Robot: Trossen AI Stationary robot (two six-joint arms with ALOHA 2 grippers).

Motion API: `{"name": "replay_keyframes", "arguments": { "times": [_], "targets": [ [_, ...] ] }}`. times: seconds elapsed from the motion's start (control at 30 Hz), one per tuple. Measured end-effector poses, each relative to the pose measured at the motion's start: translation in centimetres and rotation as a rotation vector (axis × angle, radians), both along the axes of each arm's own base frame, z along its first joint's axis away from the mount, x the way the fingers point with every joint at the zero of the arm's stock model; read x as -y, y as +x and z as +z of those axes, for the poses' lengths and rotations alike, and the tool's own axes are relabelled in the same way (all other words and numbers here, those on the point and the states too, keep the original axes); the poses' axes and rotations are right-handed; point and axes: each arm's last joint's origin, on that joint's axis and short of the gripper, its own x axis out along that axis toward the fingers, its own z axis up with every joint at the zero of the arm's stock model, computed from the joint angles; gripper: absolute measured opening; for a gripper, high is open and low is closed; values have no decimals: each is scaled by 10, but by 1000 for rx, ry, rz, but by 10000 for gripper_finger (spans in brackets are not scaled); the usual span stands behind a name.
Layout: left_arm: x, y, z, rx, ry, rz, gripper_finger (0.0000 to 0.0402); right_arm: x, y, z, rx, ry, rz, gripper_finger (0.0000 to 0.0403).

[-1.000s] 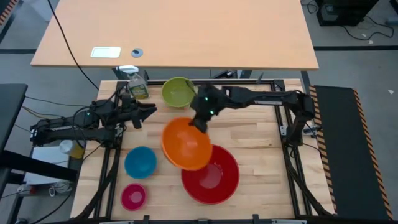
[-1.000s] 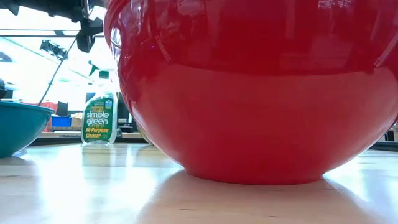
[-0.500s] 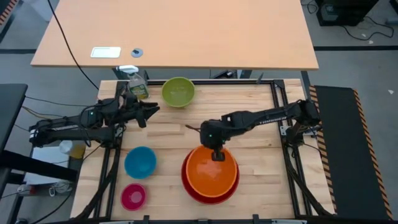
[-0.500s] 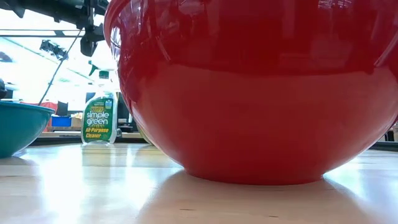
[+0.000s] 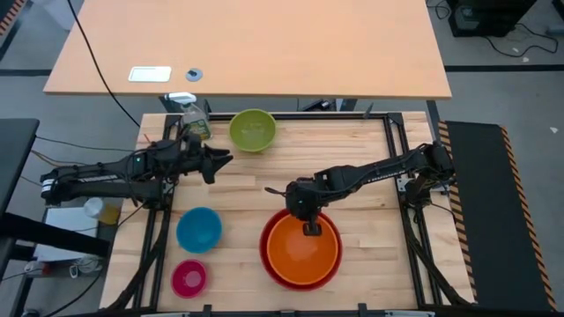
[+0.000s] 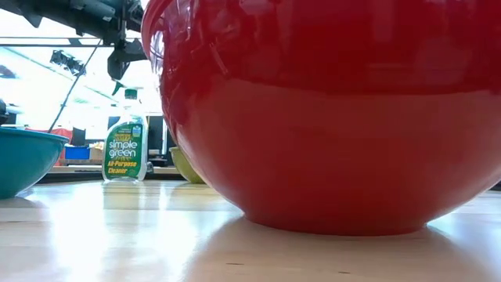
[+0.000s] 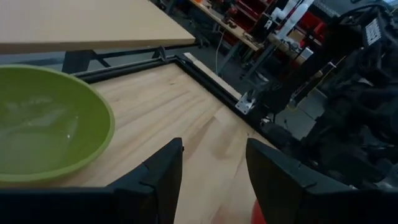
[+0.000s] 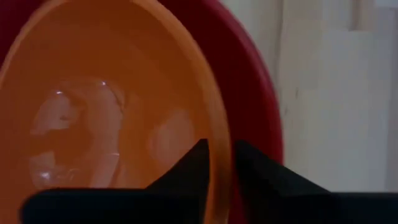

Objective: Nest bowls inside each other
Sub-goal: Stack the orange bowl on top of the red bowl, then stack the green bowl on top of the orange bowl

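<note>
The orange bowl (image 5: 301,253) sits level inside the big red bowl (image 5: 265,255) at the table's near middle. The red bowl fills the low view (image 6: 337,117). My right gripper (image 5: 310,229) points steeply down at the orange bowl's far rim (image 8: 219,134), open, with one finger inside the rim and one outside. My left gripper (image 5: 226,161) hovers open at the far left, close to the yellow-green bowl (image 5: 253,129), holding nothing. The blue bowl (image 5: 198,229) and the small pink bowl (image 5: 189,277) rest on the table at the near left. My right gripper straddles the orange bowl's far rim (image 8: 221,118) from above, one finger (image 8: 198,163) inside the bowl and the other (image 8: 252,167) between the orange wall and the red one. A gap shows between the fingers. Whether either finger touches the rim, I cannot tell.
A green spray bottle (image 5: 194,119) stands at the far left corner beside the yellow-green bowl. A metal frame (image 5: 392,150) borders the wooden table. Bare wood lies to the right of the red bowl and between the two arms.
My right gripper has swung from the table's middle toward the near edge and down, carrying the orange bowl. The bowl was tilted beside the red bowl and now lies level inside it. The red bowl has shifted a little. My left gripper has crept slightly rightward.
</note>
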Motion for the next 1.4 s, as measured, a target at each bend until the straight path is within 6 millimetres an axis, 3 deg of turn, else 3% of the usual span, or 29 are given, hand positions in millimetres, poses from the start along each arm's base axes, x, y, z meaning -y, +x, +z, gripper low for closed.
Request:
{"name": "replay_keyframes", "arguments": {
  "times": [0.17,0.3,0.5,0.67,0.9,1.13,1.4],
  "targets": [
    [0,1,-3,-17,-46,9,181,7,0,3,-12,51,-23,151],
    [0,2,-14,-101,-132,28,181,15,0,22,-39,61,-42,172],
    [-2,11,-27,-153,-302,86,181,28,-5,55,-61,-90,-118,174],
    [-6,22,-46,-245,-442,168,181,46,-9,60,-28,-153,-216,174],
    [-22,40,-59,-200,-556,307,181,62,-37,75,58,-233,-339,174],
    [-44,53,-78,-195,-616,456,191,75,-66,80,175,-183,-390,174],
    [-60,60,-91,-153,-679,566,261,74,-77,66,221,-149,-393,174]
  ]
}}
